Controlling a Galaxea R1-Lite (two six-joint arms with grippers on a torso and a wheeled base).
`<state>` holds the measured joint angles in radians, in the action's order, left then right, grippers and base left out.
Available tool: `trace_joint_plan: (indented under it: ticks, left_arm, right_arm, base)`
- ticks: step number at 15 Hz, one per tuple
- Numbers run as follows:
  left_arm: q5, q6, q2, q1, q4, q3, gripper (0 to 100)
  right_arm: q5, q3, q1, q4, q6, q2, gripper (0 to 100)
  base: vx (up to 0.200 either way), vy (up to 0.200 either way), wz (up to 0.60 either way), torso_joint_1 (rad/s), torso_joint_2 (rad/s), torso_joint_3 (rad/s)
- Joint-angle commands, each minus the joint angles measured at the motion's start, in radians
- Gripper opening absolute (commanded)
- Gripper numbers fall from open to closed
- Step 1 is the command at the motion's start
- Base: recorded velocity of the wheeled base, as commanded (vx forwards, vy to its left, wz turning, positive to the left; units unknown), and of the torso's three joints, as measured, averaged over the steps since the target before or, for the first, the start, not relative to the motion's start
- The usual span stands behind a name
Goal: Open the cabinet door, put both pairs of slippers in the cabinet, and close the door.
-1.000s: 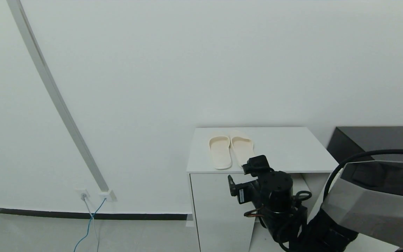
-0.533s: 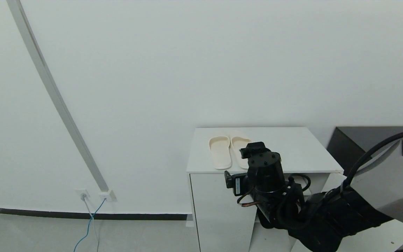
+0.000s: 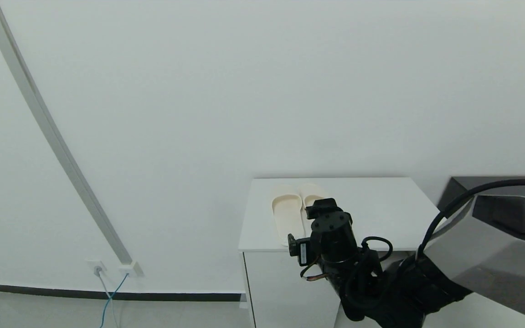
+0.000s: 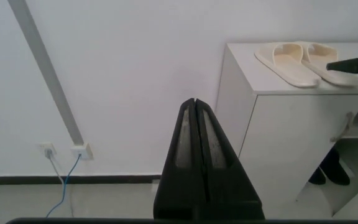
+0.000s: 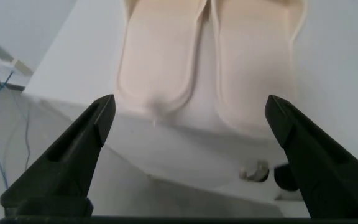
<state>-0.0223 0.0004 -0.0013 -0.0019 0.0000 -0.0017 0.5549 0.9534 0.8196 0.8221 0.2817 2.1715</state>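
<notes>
A cream pair of slippers (image 3: pixel 286 210) lies side by side on the white cabinet's top (image 3: pixel 381 205), near its left front corner. My right gripper (image 5: pixel 190 115) hangs open just above the slippers' (image 5: pixel 160 68) near ends, its fingers spread wide. Seen from the left wrist, that gripper's tip (image 4: pixel 352 64) touches or nearly touches the nearer slipper (image 4: pixel 291 61). The cabinet's left door (image 4: pixel 291 149) is shut. To its right the cabinet stands open, with a dark pair of slippers (image 4: pixel 330 169) inside. My left gripper (image 4: pixel 195 124) is shut and empty, low and left of the cabinet.
The cabinet stands against a white wall. A dark table (image 3: pixel 499 187) adjoins it on the right. A grey conduit (image 3: pixel 48 132) slants down the wall to sockets (image 3: pixel 112 269) with blue cables. A small knob (image 5: pixel 253 169) sits on the door edge.
The head camera has shifted, so the whole scene sits lower. My right arm has gone forward over the cream slippers.
</notes>
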Motion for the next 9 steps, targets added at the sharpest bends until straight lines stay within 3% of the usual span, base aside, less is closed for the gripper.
trace_joint_plan:
  ticks: [1,9]
  left_arm:
    - [0.001,0.000,0.001,0.000,0.000,0.000,0]
    - [-0.001,0.000,0.001,0.000,0.000,0.000,0]
  right_arm:
    - [0.002,0.022,-0.014,0.061,-0.007,0.082,100]
    - [-0.001,0.280,-0.086,0.057,-0.055,0.241,100]
  base:
    - [0.000,0.000,0.00,0.000,0.00,0.000]
    - [0.000,0.000,0.00,0.000,0.00,0.000]
